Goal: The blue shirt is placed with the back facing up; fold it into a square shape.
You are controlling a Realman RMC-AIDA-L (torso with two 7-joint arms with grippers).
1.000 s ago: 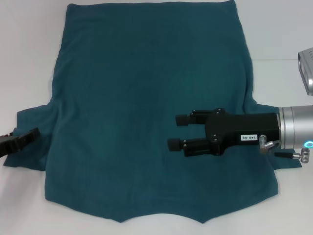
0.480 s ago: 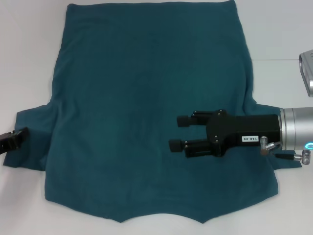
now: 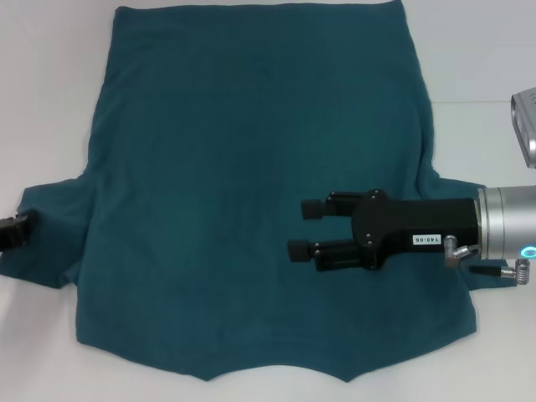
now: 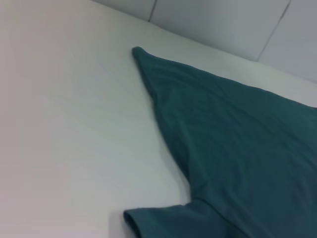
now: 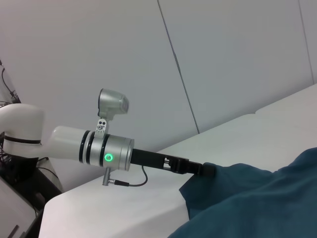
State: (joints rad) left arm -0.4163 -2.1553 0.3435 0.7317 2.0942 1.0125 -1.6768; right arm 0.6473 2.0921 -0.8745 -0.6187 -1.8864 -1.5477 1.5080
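Blue shirt (image 3: 251, 184) lies flat on the white tabletop (image 3: 50, 100), plain side up, long axis running away from me, hem far, collar near. My right gripper (image 3: 303, 229) hovers over its right half, fingers parted, holding nothing. My left gripper (image 3: 12, 230) is at the left sleeve, fingers closed on its edge. Risk: a shallow pinch there slips and the fold skews.

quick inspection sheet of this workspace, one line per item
surface: white table, bare around the cloth
job's things: blue shirt spread flat, plain side up, not folded yet
clutter: nothing seen
grippers: right claw open, over the shirt's right part; left claw at the left sleeve's edge, mostly out of the head view
cables: thin black cable under the left arm's wrist
surroundings: pale panelled wall behind the table
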